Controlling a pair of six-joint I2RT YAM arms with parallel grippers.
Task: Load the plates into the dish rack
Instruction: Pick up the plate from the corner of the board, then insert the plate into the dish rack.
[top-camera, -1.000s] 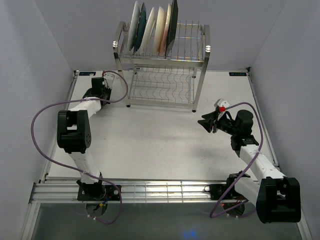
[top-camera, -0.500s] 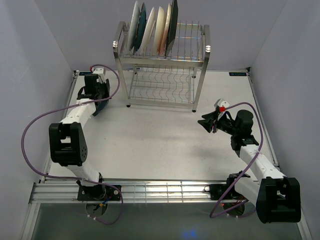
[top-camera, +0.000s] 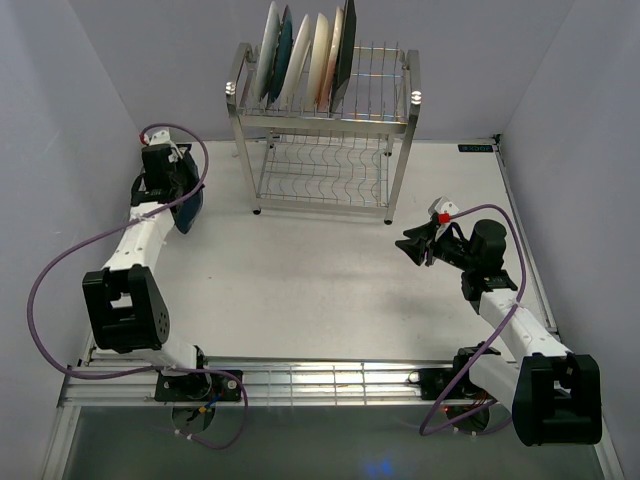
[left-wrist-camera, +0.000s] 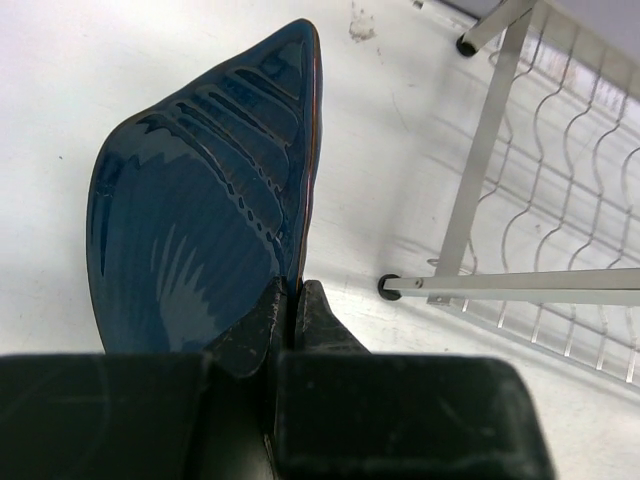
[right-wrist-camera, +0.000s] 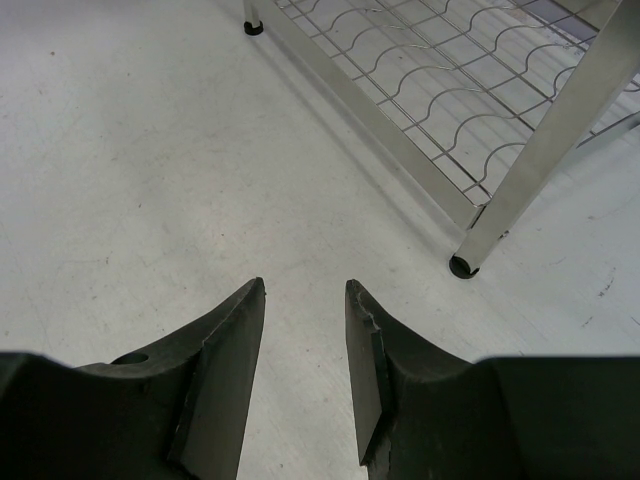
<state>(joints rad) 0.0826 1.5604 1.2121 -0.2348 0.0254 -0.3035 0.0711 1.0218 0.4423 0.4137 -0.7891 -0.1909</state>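
Note:
A small dark blue plate (left-wrist-camera: 200, 220) stands on edge in my left gripper (left-wrist-camera: 292, 288), which is shut on its rim. In the top view that plate (top-camera: 188, 213) hangs above the table's far left, left of the dish rack (top-camera: 400, 180). The steel rack's upper tier holds several plates (top-camera: 300, 55) upright in its slots; its lower tier is bare. Two rack feet and legs (left-wrist-camera: 470, 190) show to the right of the held plate. My right gripper (top-camera: 410, 246) hovers open over the table, right of the rack, with nothing between its fingers (right-wrist-camera: 228, 340).
The rack's front right foot (right-wrist-camera: 461, 266) stands a little ahead and left of my right gripper. White walls close in the table on the left, the right and behind the rack. Purple cables loop off both arms.
My left arm has swung left and away from the rack, carrying the dark blue plate up off the table. The right arm has not moved.

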